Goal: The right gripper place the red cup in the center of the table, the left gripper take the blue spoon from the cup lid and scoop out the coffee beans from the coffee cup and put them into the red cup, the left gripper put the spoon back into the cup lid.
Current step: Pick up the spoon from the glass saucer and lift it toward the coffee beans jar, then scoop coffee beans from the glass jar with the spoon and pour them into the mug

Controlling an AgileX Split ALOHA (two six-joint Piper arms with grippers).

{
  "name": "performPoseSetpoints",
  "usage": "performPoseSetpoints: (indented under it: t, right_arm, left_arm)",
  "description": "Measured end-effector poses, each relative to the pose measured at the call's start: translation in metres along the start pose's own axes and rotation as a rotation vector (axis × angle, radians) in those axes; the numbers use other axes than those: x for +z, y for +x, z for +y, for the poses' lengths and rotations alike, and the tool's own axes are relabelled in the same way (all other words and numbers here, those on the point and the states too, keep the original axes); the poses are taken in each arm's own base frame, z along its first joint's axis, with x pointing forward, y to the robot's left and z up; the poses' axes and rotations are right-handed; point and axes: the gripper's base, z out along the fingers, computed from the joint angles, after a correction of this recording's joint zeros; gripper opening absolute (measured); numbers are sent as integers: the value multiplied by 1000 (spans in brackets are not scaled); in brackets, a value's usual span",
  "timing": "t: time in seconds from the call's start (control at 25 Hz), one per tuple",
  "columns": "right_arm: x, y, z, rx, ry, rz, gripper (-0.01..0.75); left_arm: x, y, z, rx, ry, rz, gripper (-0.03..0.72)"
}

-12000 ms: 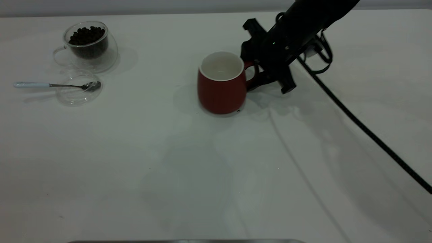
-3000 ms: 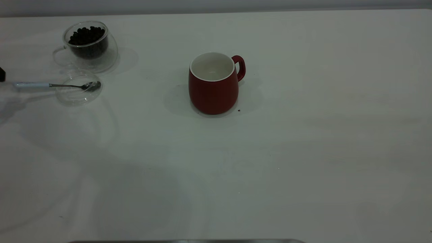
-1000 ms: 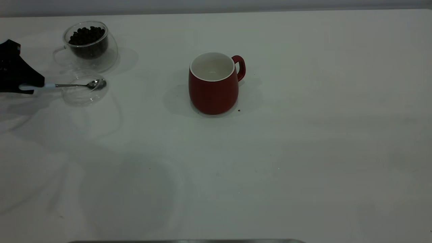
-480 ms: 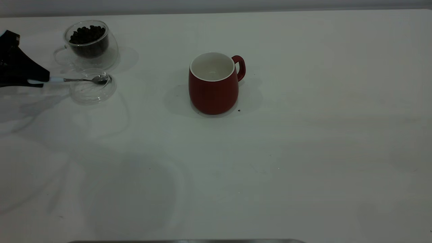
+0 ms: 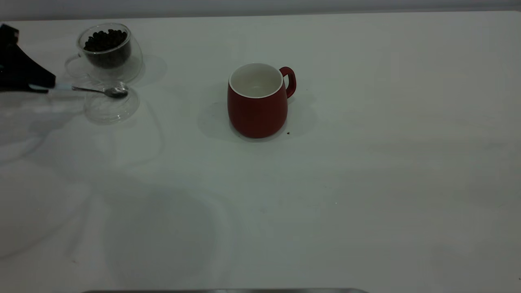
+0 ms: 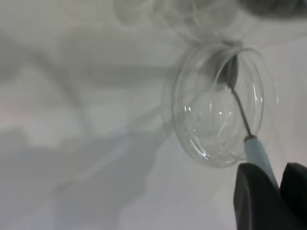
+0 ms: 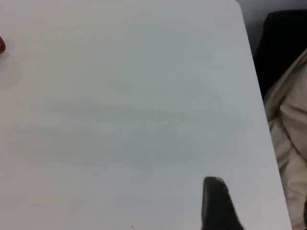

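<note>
The red cup (image 5: 256,103) stands upright in the middle of the table (image 5: 325,183), empty, handle to the right. At the far left my left gripper (image 5: 40,86) is shut on the pale handle of the blue spoon (image 5: 93,90). The spoon's metal bowl hangs over the back rim of the cup lid (image 5: 110,109). Just behind stands the coffee cup (image 5: 109,53), full of coffee beans (image 5: 105,40). In the left wrist view the left gripper (image 6: 277,184) pinches the blue spoon (image 6: 256,152) above the cup lid (image 6: 192,139). My right gripper (image 7: 261,211) is open over bare table, away from the red cup (image 7: 1,46).
A dark speck (image 5: 288,132) lies by the red cup's base. In the right wrist view the table's edge (image 7: 261,105) runs close by, with beige cloth (image 7: 292,120) and something dark (image 7: 283,43) beyond it.
The left gripper closed on the spoon handle. The lid slid a little to the right. The red cup has moved a little to the left.
</note>
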Motion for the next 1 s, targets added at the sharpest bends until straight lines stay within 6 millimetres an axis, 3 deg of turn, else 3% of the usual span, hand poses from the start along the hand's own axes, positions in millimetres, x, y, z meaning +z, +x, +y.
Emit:
performPoseSetpoints:
  t: [0.24,0.28,0.36,0.48,0.6,0.68,0.84,1.0]
  right_arm:
    - [0,0,0,0,0,0,457]
    - [0,0,0,0,0,0,457]
    - [0,0,0,0,0,0,457]
    - [0,0,0,0,0,0,457]
    - [0,0,0,0,0,0,457]
    - [0,0,0,0,0,0,457]
    - [0,0,0,0,0,0,457]
    - [0,0,0,0,0,0,457]
  left_arm:
    - [-15,-9,-12,1,-3,-29,127]
    - [-59,-25,-59,8,144,-23,126]
    - [-71,-38,-66,45,141,-59,126]
    - [-89,-56,-63,34,89,-145,126]
    - [-100,-67,-45,-13,35,-216,126]
    - [-96,-67,-28,-49,38,-212,126]
    - [-65,-59,0,-115,91,-144,126]
    - [-44,-59,10,-131,135,-138,126]
